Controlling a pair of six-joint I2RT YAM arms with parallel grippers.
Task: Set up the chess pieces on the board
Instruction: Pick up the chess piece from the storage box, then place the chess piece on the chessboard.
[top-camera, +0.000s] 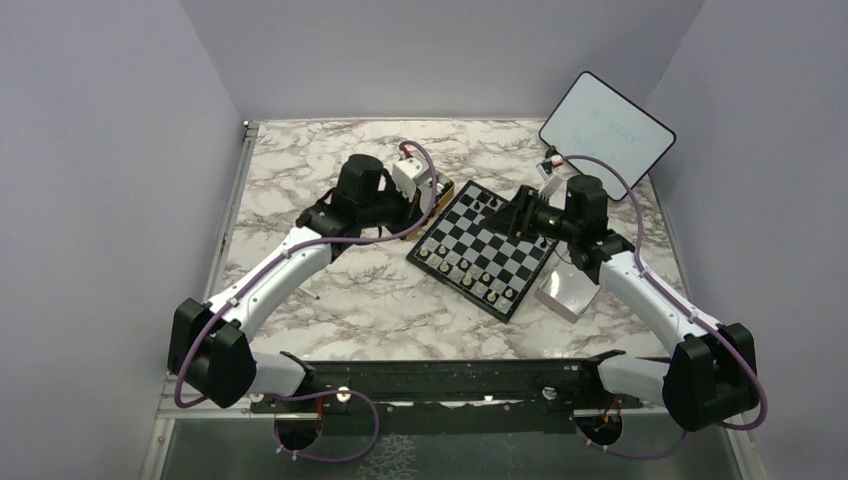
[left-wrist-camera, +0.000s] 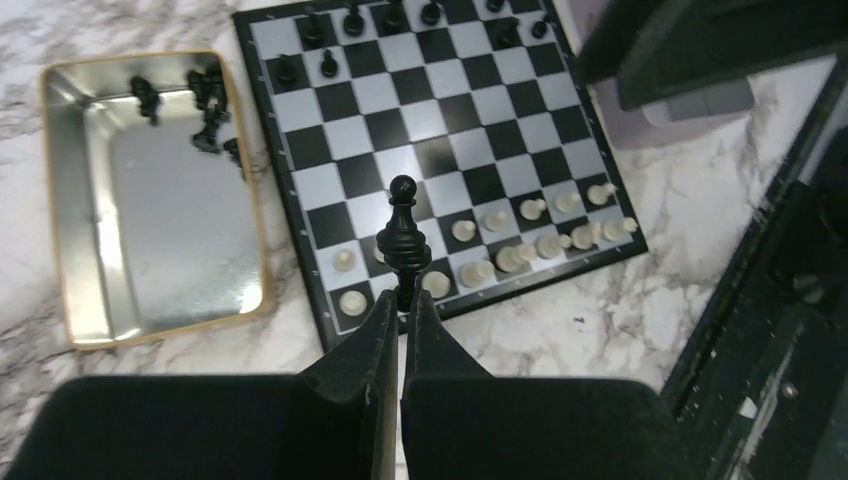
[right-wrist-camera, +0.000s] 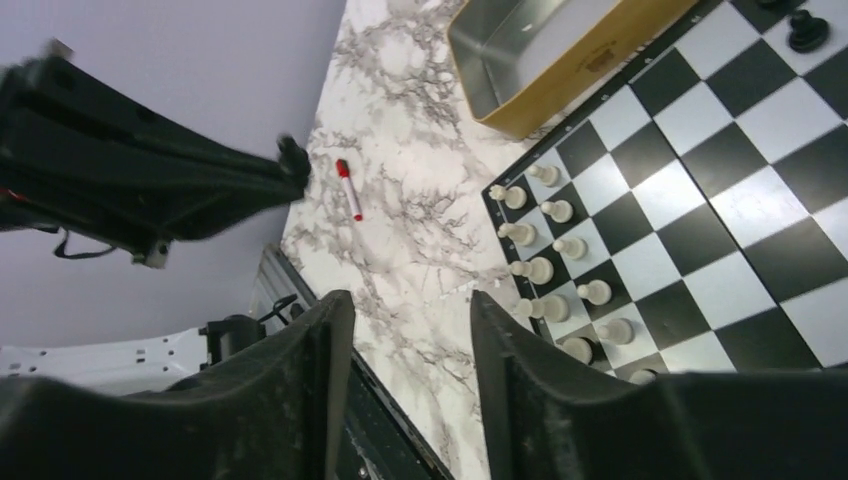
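While one black piece (left-wrist-camera: 403, 238) is clamped by its base in the closed tips of the left gripper (left-wrist-camera: 403, 300) and held upright in the air close by the board (left-wrist-camera: 440, 110), the job is judged approx. two-thirds done. The pale pieces (left-wrist-camera: 520, 240) are lined up in two rows along one side of the board. That set looks complete or nearly so, but a couple of squares are hidden by the held pc, so no exact count can be given. On the opposite side only some black pieces (left-wrist-camera: 330, 62) are stood on squares, spread over the last two rows w/ gaps btwn them. Leftover black pcs (left-wrist-camera: 205, 110) are seen lying in a corner of the tin (left-wrist-camera: 150, 200), which sits on the marble table (left-wrist-camera: 640, 330) just beside the board. Their number can't be told, since they are doubled by reflections in the metal. The right gripper (right-wrist-camera: 410, 340) is hung over the board's edge on its own arm's side, jaws partly apart, nothing btwn them. What's left, by this reading: the held pc is to be set on a free black-side square, then the tin's remainder fetched & placed one by one. No tipped pcs are noted on the board.
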